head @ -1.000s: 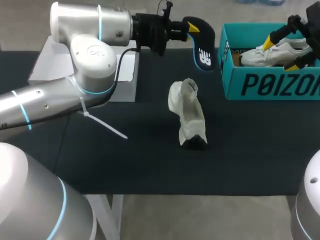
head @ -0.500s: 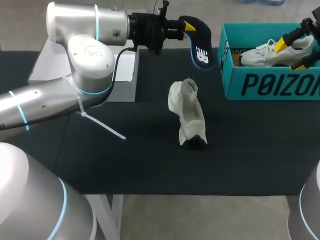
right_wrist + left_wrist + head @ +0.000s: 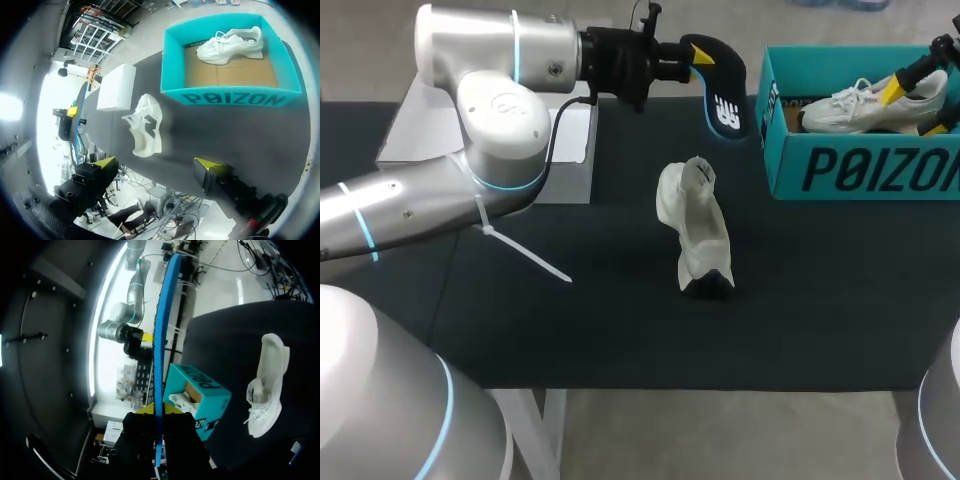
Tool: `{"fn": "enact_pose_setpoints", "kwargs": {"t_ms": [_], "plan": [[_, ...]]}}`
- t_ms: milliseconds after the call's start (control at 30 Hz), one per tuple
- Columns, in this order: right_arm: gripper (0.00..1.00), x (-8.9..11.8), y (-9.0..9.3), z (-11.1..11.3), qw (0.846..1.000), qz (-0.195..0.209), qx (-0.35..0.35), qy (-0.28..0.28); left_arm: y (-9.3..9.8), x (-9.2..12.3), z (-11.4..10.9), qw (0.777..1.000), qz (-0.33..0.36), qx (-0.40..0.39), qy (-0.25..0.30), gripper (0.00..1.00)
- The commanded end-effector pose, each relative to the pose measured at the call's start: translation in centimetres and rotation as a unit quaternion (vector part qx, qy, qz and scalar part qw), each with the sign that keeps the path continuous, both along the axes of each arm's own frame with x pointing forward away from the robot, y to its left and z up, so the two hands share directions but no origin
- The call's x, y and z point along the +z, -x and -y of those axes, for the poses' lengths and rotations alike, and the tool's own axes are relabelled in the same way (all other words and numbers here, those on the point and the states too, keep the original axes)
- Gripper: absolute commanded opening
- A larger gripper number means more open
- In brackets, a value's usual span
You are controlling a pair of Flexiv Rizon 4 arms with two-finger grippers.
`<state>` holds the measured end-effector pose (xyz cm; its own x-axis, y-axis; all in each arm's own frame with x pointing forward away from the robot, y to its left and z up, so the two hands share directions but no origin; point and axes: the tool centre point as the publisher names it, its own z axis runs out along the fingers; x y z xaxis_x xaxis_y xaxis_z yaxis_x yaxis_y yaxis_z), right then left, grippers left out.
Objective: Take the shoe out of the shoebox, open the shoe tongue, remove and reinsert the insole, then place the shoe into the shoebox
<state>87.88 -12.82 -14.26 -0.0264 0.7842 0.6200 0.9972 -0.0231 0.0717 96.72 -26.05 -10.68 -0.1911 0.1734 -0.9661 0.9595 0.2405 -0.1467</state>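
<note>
On the dark table a teal shoebox is set at the far right, and a second shoe is seen lying inside it. The shoe to be refitted is found near the middle of the table, apart from the box. Its long axis runs from the far edge towards the robot; which end carries the opening cannot be told. The insole is held above the far edge, beyond the shoe and just beside the box, so the shoe lies on the robot's side of it. The left arm is judged the nearer to the shoe. The left gripper is closed narrowly on the insole's end, which is seen edge-on between its fingers. The right gripper is spread wide above the box, and nothing is gripped by it.
</note>
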Motion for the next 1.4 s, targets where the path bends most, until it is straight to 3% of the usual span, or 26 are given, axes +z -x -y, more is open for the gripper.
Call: {"fn": "enact_pose_setpoints", "kwargs": {"t_ms": [33, 967, 1100, 1200, 1400], "plan": [[1.0, 0.6, 1.4, -0.1, 0.999, 0.022, -0.036, 0.034, 0.0, 0.1, 0.4, 1.0, 0.0, 0.001, -0.004, 0.0], [1.0, 0.7, 1.5, 0.3, 0.998, 0.025, -0.041, 0.029, 0.2, 0.2, 0.6, 1.0, -0.003, 0.008, -0.001, 0.0], [1.0, 0.7, 1.5, 0.3, 0.998, 0.025, -0.041, 0.029, 4.5, -0.5, -0.8, 0.998, -0.022, -0.004, -0.054, 0.0], [1.0, 0.7, 1.5, 0.3, 0.998, 0.025, -0.041, 0.029, 6.3, -1.9, -1.1, 0.993, -0.061, -0.014, -0.098, 0.0], [1.0, 0.7, 1.5, 0.3, 0.998, 0.025, -0.041, 0.029, 9.2, -2.6, -2.4, 0.988, -0.081, -0.028, -0.126, 0.0]]}}
